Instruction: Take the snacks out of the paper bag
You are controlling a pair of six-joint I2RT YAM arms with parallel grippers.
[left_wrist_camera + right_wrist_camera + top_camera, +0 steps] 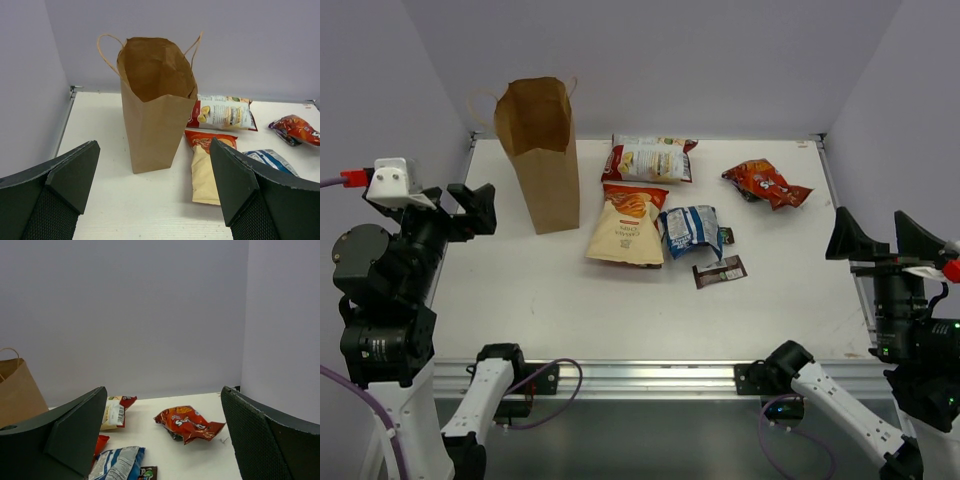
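Observation:
The brown paper bag [537, 150] [155, 100] stands upright at the back left, mouth open; only bare paper shows inside and its bottom is hidden. To its right the snacks lie on the table: a white-red packet [650, 158] [222, 112], a tan-orange packet [627, 227] [205, 167], a blue-white packet [690, 229] [117, 465], an orange-red packet [766, 183] [187, 424] and a dark brown candy bar [719, 271]. My left gripper [460, 208] [153, 167] hangs open, left of the bag. My right gripper [878, 238] [163, 442] hangs open over the table's right edge. Neither holds anything.
A small dark packet [725, 236] lies beside the blue-white one. Lilac walls close the table [520, 290] on the left, back and right. A metal rail [650, 375] runs along the near edge between the arm bases.

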